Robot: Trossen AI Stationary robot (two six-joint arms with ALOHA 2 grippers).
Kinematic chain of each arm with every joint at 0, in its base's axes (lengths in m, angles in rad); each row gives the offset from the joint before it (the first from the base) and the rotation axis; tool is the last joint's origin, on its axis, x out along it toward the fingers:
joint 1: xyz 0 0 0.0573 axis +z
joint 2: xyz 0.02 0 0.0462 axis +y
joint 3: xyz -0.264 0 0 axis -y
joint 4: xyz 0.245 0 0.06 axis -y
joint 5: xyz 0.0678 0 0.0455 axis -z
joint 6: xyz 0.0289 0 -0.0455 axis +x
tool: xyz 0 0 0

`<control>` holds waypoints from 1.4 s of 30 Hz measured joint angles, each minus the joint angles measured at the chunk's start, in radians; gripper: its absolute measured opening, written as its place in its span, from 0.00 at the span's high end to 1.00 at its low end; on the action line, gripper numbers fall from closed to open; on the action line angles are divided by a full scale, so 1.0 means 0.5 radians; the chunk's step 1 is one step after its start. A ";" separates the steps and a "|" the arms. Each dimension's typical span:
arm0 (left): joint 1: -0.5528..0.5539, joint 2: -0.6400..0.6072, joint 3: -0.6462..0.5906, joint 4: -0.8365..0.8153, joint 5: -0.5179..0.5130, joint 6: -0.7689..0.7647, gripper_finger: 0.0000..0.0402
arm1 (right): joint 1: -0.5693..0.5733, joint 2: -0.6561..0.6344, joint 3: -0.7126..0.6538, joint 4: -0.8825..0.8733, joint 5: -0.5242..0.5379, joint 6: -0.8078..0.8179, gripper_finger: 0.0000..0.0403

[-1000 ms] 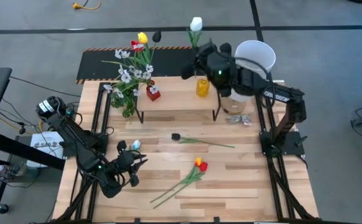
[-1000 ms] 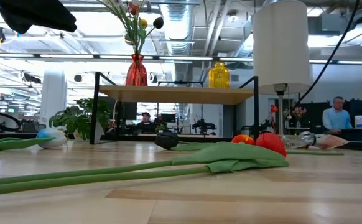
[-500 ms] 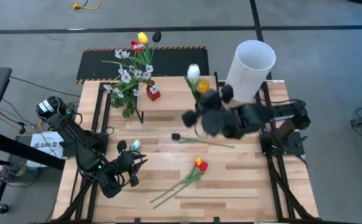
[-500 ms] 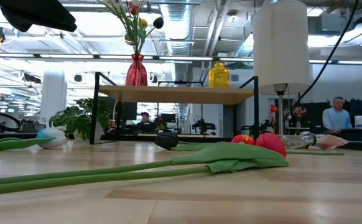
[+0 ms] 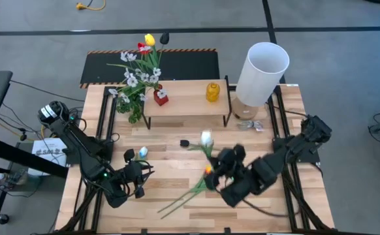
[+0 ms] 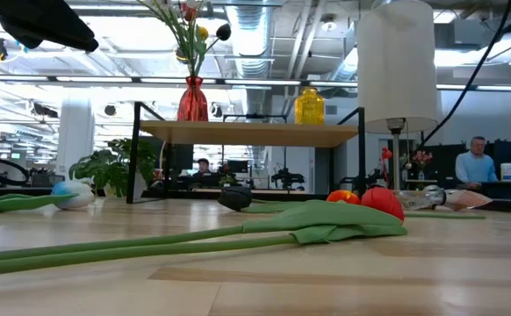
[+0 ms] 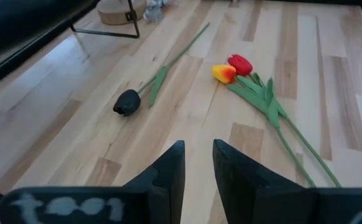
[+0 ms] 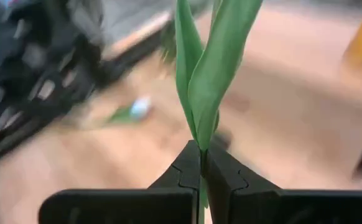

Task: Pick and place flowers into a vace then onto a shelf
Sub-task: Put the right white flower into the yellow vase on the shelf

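My right gripper point(image 5: 214, 168) hangs over the middle of the table, shut on a white tulip whose head point(image 5: 206, 138) points toward the far edge. Under it lie a red and an orange tulip point(image 7: 233, 67). A black tulip point(image 5: 185, 142) lies on its side nearer the shelf point(image 5: 187, 108). On the shelf stand a red vase point(image 5: 160, 98) with several flowers and a yellow vase point(image 5: 212, 91). My left gripper point(image 5: 141, 175) waits at the near left, open by a narrow gap point(image 7: 198, 168) with nothing in it, beside a pale blue tulip point(image 5: 142, 152). My right gripper pinches the white tulip's green stem point(image 8: 201, 157) between its two fingertips, just below the leaves point(image 8: 212, 68). The leaves and head stand out beyond the fingers. The flower is lifted clear of the table; its head lies outside the wrist view.
A tall white cylinder point(image 5: 262, 65) stands at the shelf's right end, with a crumpled wrapper point(image 5: 247, 125) at its foot. A bushy plant stands by the shelf's left legs. Black frame rails run along the table's left and right sides.
My right gripper has swung from above the shelf's right end, by the yellow vase, toward the near edge and down to the table's middle. It turned as it went and stayed shut on the white tulip, which came along clear of the shelf.
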 joint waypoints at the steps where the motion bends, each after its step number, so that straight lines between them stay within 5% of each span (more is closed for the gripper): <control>1: 0.000 0.000 0.000 0.000 0.000 0.000 0.82 | 0.034 0.000 -0.031 0.037 -0.104 0.030 1.00; 5: 0.001 0.000 0.000 0.000 0.012 0.023 0.82 | 0.127 0.000 -0.151 0.405 -0.482 -0.023 1.00; 8: 0.000 0.000 0.000 0.001 0.068 0.052 0.82 | 0.155 0.000 -0.230 0.907 -0.512 -0.281 1.00; 16: 0.000 0.000 0.000 0.002 0.264 0.076 0.82 | 0.035 0.063 -0.361 2.448 -0.513 -1.668 1.00; 20: 0.000 0.000 0.000 0.007 0.271 0.074 0.82 | -0.095 0.144 -0.361 3.202 -0.807 -2.364 1.00; 25: 0.000 0.000 0.000 0.046 0.263 0.072 0.82 | -0.277 0.166 -0.360 3.662 -0.956 -2.861 1.00; 30: 0.000 0.000 0.000 0.049 0.202 0.001 0.82 | -0.447 0.115 -0.360 3.767 -0.768 -3.086 1.00; 38: 0.000 0.000 0.000 0.056 0.078 -0.034 0.82 | -0.616 0.040 -0.359 3.929 0.458 -3.676 1.00; 42: 0.000 0.000 0.000 0.055 0.026 -0.038 0.82 | -0.717 0.036 -0.477 4.351 0.573 -3.955 1.00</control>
